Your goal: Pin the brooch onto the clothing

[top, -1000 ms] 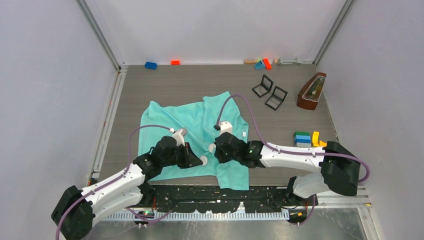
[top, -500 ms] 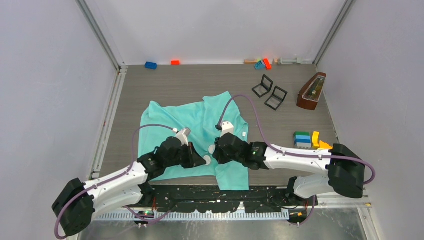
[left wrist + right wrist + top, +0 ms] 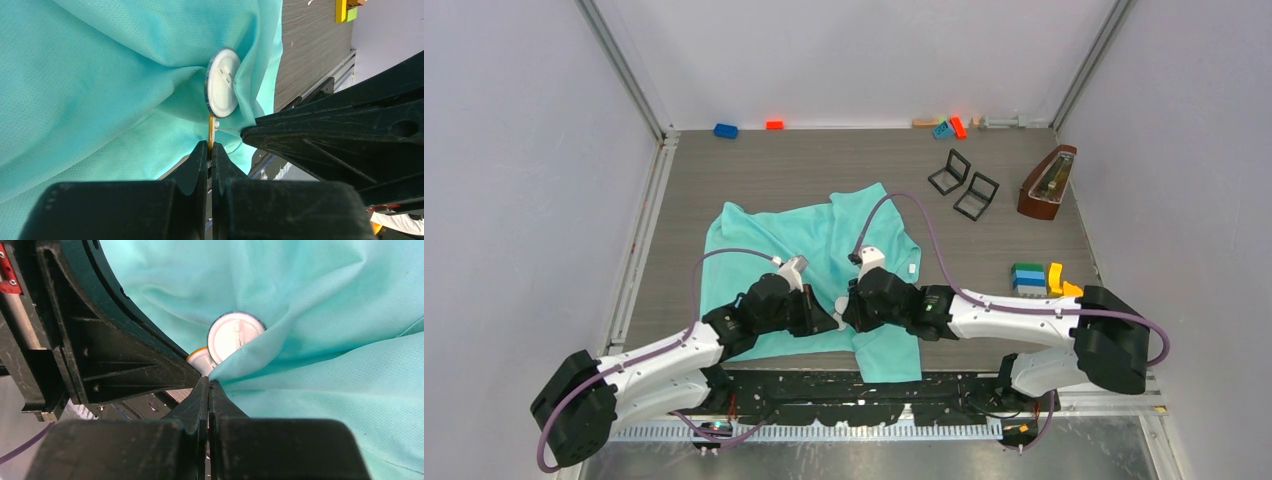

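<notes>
A grey wood-grain table [image 3: 724, 170] fills the walled work cell, and a turquoise-green T-shirt [image 3: 824, 240] lies crumpled across its near middle, one edge hanging toward the arm bases. Two white-and-black arms reach in from the near edge. The left arm [image 3: 664, 360] angles in from the near left and the right arm [image 3: 1014, 312] from the near right, and their wrists meet nose to nose over the shirt's near half.

At the far right stands a brown wooden metronome [image 3: 1046, 183]. Just left of it are two black frames [image 3: 949, 173], propped open. Nearer along the right side sits a small cluster of coloured blocks [image 3: 1028, 278].

The right gripper [image 3: 208, 385] has its fingers pressed together on a raised fold of the T-shirt. The left gripper [image 3: 210, 150] is likewise clamped. It pinches a thin orange-rimmed piece [image 3: 199, 360] that touches the lower edge of the brooch [image 3: 223, 83].

The brooch is a white round disc lying against the shirt, held by neither gripper. Its back, crossed by a thin pin bar, faces the right wrist camera. Shirt fabric bunches against its right side, and the pinched fold rises to its rim. Whether the pin has gone through the cloth cannot be told.
</notes>
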